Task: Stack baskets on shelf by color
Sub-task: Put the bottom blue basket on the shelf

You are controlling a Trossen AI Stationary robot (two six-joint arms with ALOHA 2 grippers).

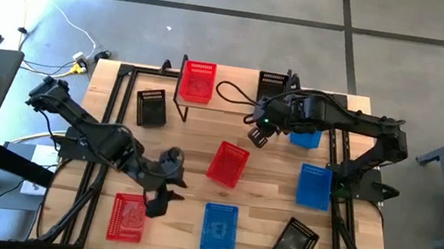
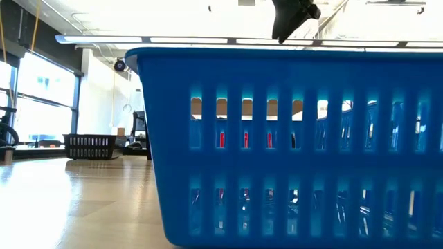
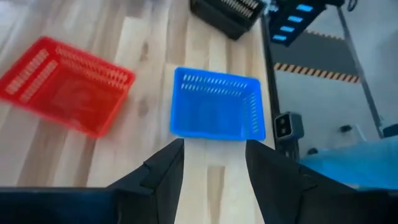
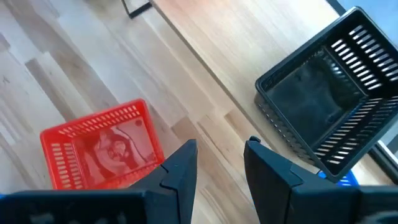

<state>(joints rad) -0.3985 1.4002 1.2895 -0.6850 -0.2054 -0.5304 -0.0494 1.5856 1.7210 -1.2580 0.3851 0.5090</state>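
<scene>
Nine mesh baskets show in the high view. At the far side a red basket (image 1: 198, 81) and a black basket (image 1: 273, 84) sit within the shelf's black frame (image 1: 180, 93). A blue basket (image 1: 304, 138) lies partly under my right arm. My left gripper (image 1: 163, 192) (image 3: 214, 146) hovers open over bare wood, between a red basket (image 1: 127, 217) and a blue basket (image 1: 219, 227) (image 3: 217, 112). My right gripper (image 1: 256, 136) (image 4: 221, 146) hangs open above the table. Just nearer the front is the middle red basket (image 1: 228, 163) (image 4: 99, 152). Beside it is a black basket (image 4: 329, 106).
More baskets rest flat on the tabletop: a black one (image 1: 151, 107) at far left, a blue one (image 1: 313, 186) at right, a black one (image 1: 295, 244) near the front right corner. In the low view the near blue basket (image 2: 291, 145) blocks most of the table.
</scene>
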